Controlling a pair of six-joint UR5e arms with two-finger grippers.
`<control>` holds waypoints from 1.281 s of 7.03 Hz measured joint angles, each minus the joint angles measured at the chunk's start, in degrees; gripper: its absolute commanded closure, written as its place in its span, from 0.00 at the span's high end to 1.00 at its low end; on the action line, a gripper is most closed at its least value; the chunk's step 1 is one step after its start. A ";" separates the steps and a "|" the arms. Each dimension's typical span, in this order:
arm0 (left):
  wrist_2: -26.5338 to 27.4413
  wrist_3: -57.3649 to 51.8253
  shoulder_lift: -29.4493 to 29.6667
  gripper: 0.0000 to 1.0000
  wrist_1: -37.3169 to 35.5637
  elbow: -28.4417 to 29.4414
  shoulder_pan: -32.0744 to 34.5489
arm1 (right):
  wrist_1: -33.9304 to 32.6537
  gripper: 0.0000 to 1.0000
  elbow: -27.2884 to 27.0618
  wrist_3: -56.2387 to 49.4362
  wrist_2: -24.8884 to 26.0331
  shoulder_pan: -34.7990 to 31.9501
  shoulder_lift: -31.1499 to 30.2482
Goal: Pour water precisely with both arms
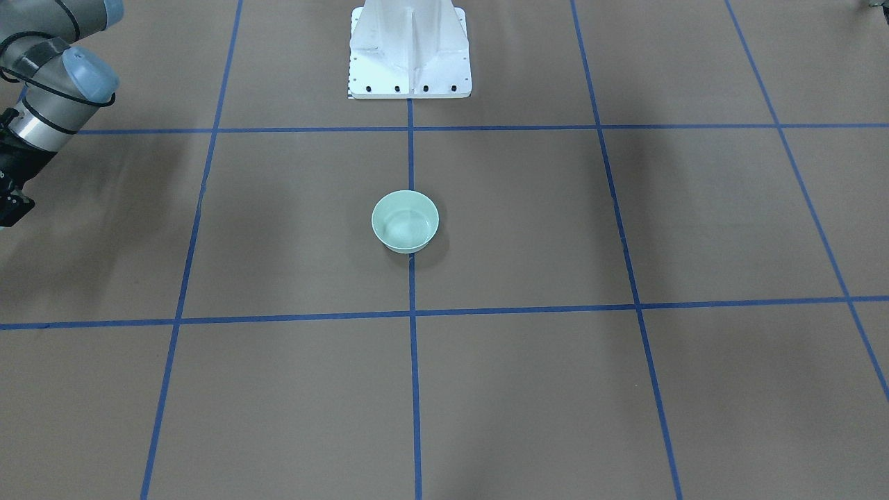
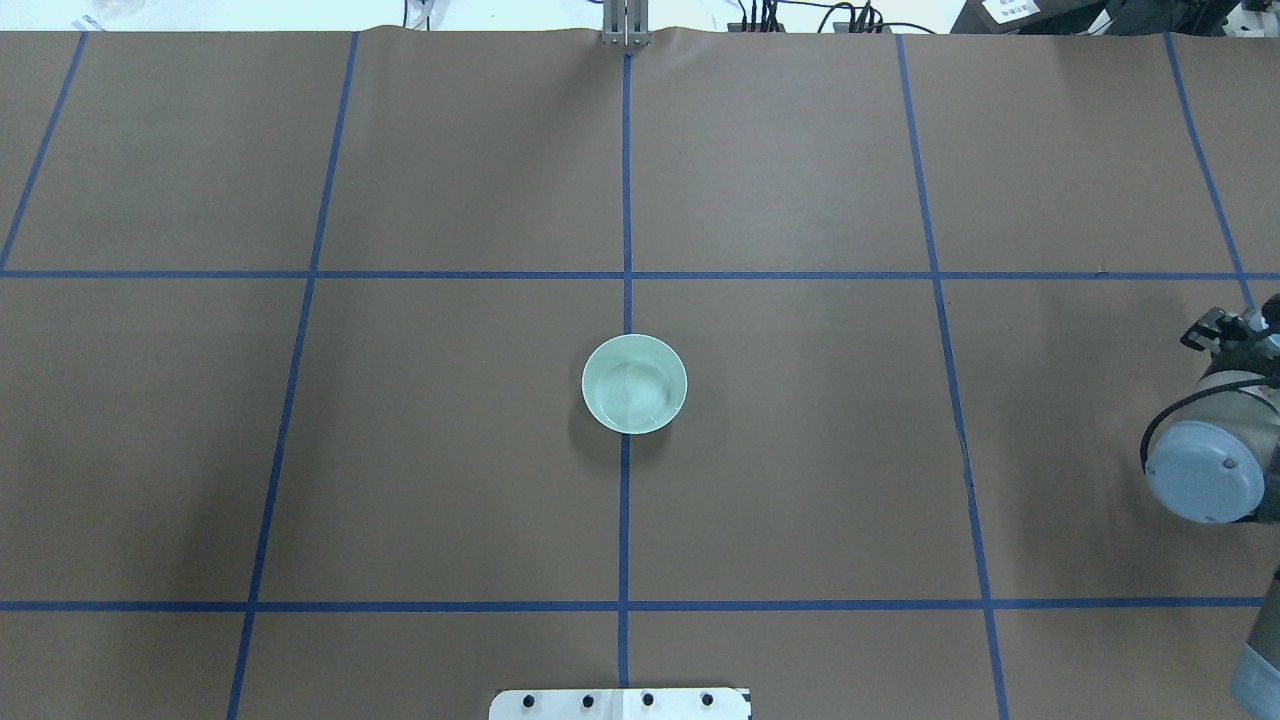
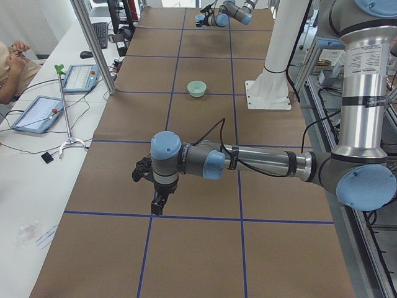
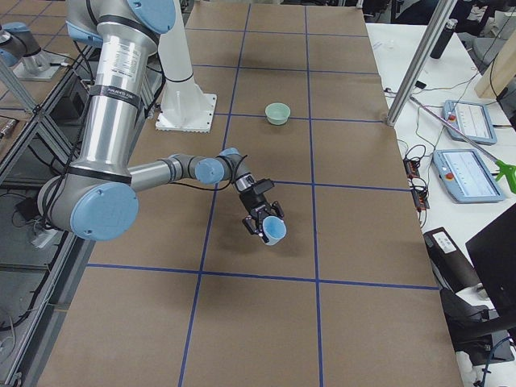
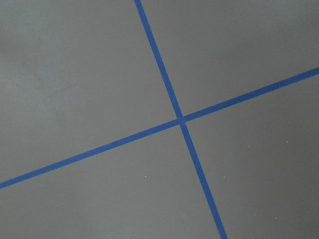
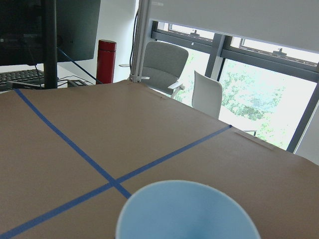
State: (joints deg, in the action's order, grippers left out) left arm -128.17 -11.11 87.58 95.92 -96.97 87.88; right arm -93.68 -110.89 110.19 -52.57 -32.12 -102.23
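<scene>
Hovering over the table (image 2: 450, 480), the right gripper (image 4: 264, 226) clasps a light-blue cup (image 6: 187, 211); a mint bowl (image 1: 405, 244) sits mid-table; whether the left gripper (image 3: 158, 203) is clenched cannot be told.

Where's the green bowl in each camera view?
Front-facing: green bowl at centre, on the middle tape line.
Overhead: bowl at centre, same line.
Exterior left: bowl upper middle, left of the white pedestal.
Exterior right: bowl upper middle, right of the pedestal.
Wrist views: not in either.
Shared landmark: the white pedestal.
</scene>
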 measured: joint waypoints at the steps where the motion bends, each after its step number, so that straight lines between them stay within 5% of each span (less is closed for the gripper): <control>1: -0.73 0.14 -0.79 1.00 0.06 -0.01 0.00 | 0.05 0.00 0.07 -5.55 -0.16 -2.40 3.33; 3: -4.11 3.29 -2.71 1.00 0.16 0.02 0.44 | 2.49 0.00 0.12 -16.12 -1.03 -4.81 7.99; 9: -7.53 10.05 -4.97 1.00 0.22 -0.55 3.85 | 41.07 0.00 0.74 -53.43 -14.88 -5.02 9.67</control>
State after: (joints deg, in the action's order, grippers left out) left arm -135.69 -1.07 82.60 96.13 -97.52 91.73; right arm -52.61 -110.14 56.75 -67.45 -37.14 -92.56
